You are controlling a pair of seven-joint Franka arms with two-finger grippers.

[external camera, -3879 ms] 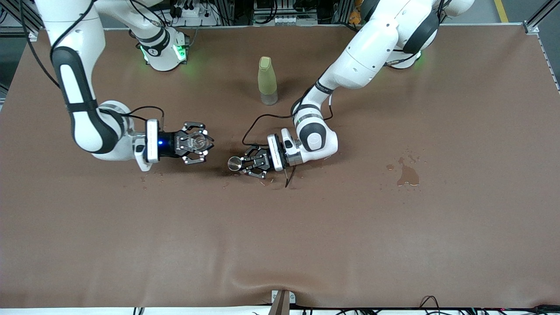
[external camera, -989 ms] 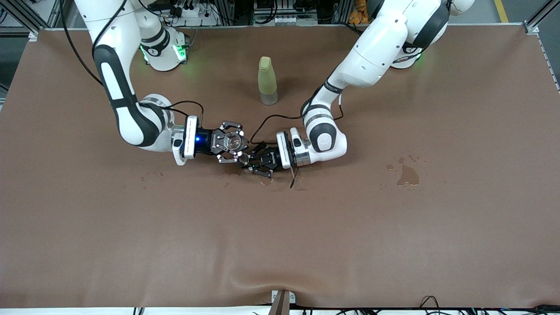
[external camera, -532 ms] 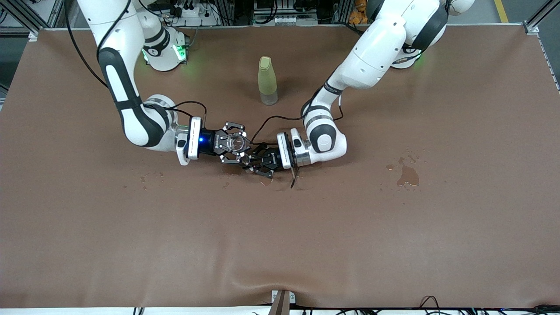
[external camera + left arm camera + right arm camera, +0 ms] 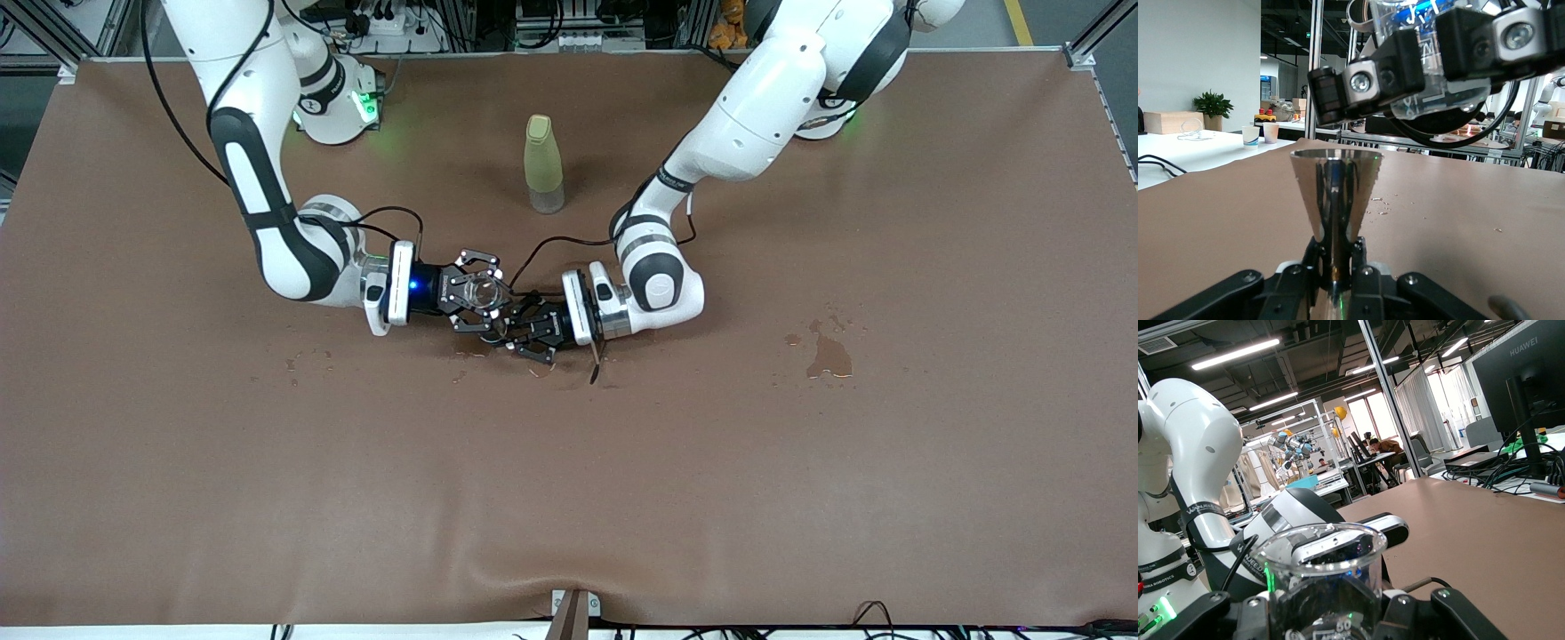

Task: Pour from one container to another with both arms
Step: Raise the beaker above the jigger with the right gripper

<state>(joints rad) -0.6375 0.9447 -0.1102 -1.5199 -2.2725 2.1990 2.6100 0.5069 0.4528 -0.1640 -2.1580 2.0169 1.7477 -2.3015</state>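
Both pairs of jaws are clamped: in the front view's centre the right gripper [image 4: 480,298] holds one glass beaker [image 4: 477,291], the left gripper [image 4: 520,331] one steel jigger [image 4: 498,331] under it; one green bottle [image 4: 543,164] stands above

Left wrist view: the jigger [image 4: 1334,193] mid-frame

Right wrist view: the beaker [image 4: 1319,577], lower centre
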